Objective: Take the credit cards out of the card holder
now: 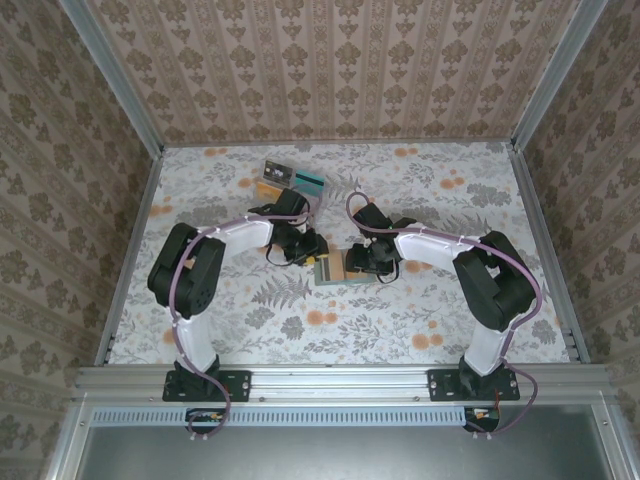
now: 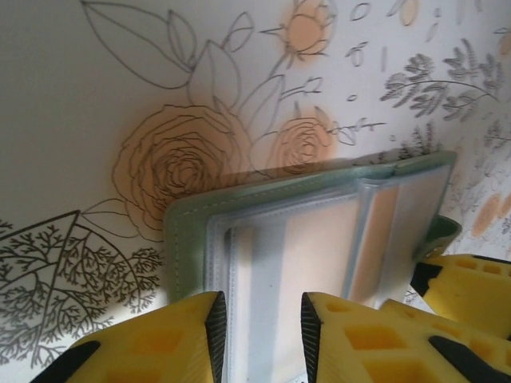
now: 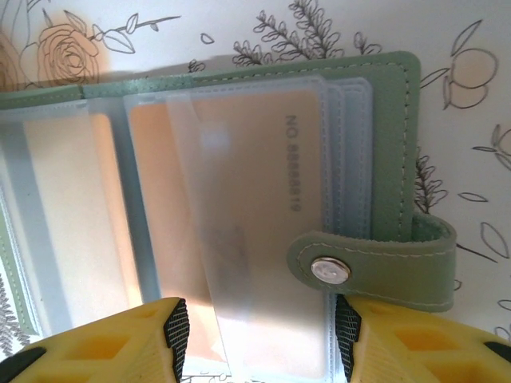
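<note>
**Two end effectors, one little card holder**

The card holder (image 3: pixel 395 144) lies open and flat on the bench (image 2: pixel 88 104), right under both end effectors. The left end effector (image 2: pixel 263 339) has its yellow fingers (image 2: pixel 160 347) a little way apart. The near edge of the clear sleeves (image 2: pixel 239 263) sits in the gap. I cannot tell if it is pinching anything.

The right end effector (image 3: pixel 262 343) is about half open, with one finger on each side of a sleeve page. I cannot tell if it squeezes or just sits there. The credit cards (image 3: pixel 263 152), tan ones, are inside the sleeves, just ahead of the fingers.

What could go wrong? I think the left fingers might grab the floppy sleeve and not the card inside it. Then a pull would lift or drag the whole card holder. If the right end effector is not holding it down, it could slide away.

The two end effectors are very close, so they could bump. The strap (image 3: pixel 371 267) with its snap is just beside the right finger and could catch on it.

There is bare bench to the left of the left end effector. A clear tray (image 1: pixel 290 180) of colourful cards lies ahead of that end effector, toward the far side of the bench, so a pull to the left would not hit it. The bench edges are well apart from both.
</note>
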